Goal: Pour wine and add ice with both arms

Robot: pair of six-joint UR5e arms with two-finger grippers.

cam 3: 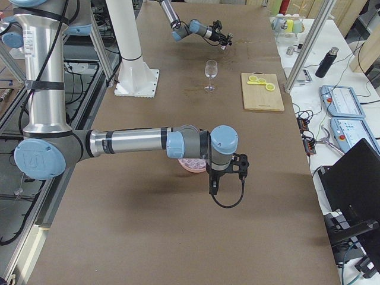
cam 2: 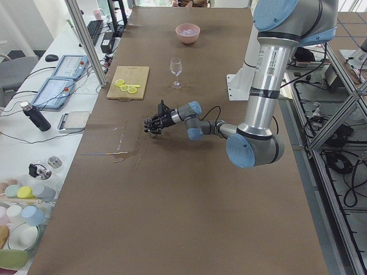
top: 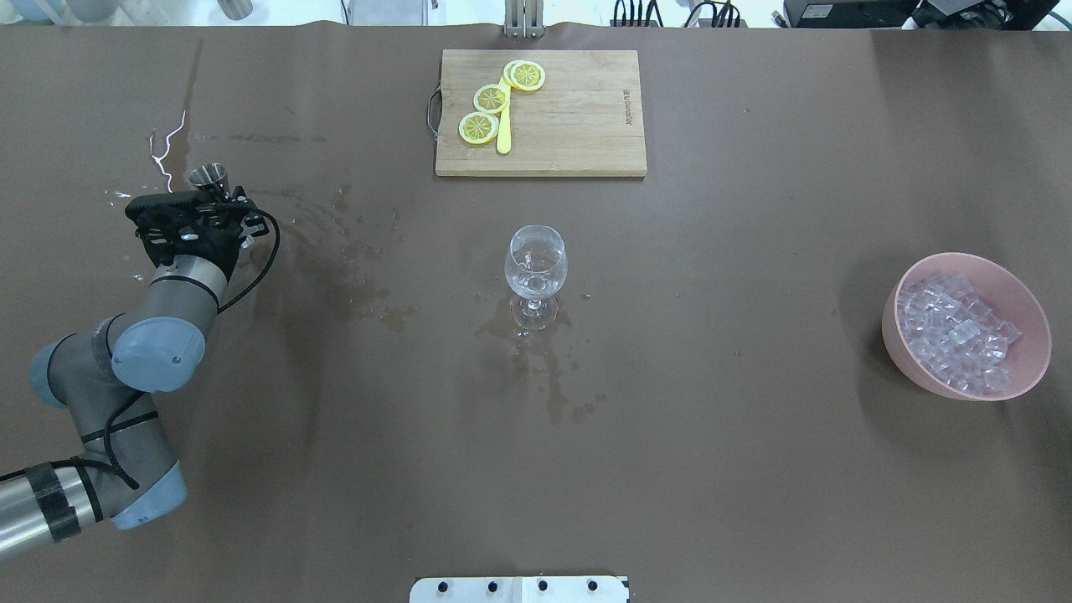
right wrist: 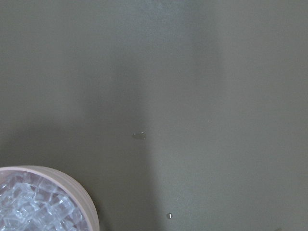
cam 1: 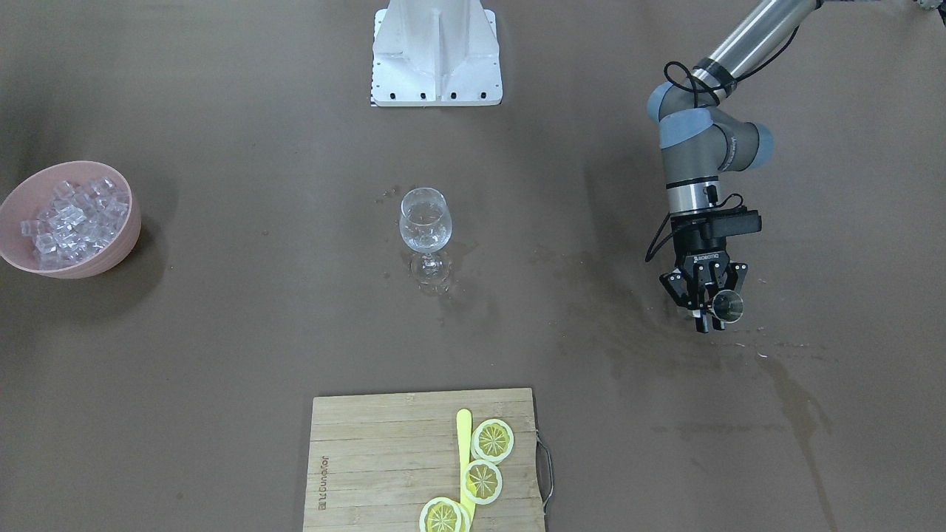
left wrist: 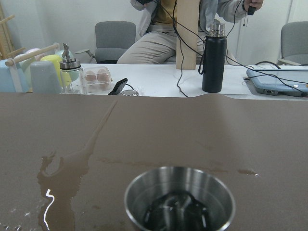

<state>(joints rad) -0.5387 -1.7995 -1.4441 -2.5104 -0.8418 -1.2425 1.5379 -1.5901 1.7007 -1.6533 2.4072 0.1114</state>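
A clear wine glass [cam 1: 425,222] stands upright at the table's middle, with wet spots around its foot. The ice [cam 1: 70,218], many small clear cubes, fills a pink bowl [cam 1: 127,240] at the robot's right end. My left gripper [cam 1: 709,323] is low over the table, and its fingers close around the lower body of a small steel cup [cam 1: 730,305]. In the left wrist view the cup [left wrist: 179,202] is upright. My right gripper [cam 3: 212,189] hangs just beside the bowl; I cannot tell whether it is open or shut. The right wrist view shows the ice [right wrist: 33,202] at its lower left.
A wooden cutting board [cam 1: 384,458] with lemon slices [cam 1: 492,440] and a yellow knife lies at the far edge. Wet streaks [cam 1: 798,399] mark the table near the left gripper. The white base block [cam 1: 436,52] stands at the robot's side.
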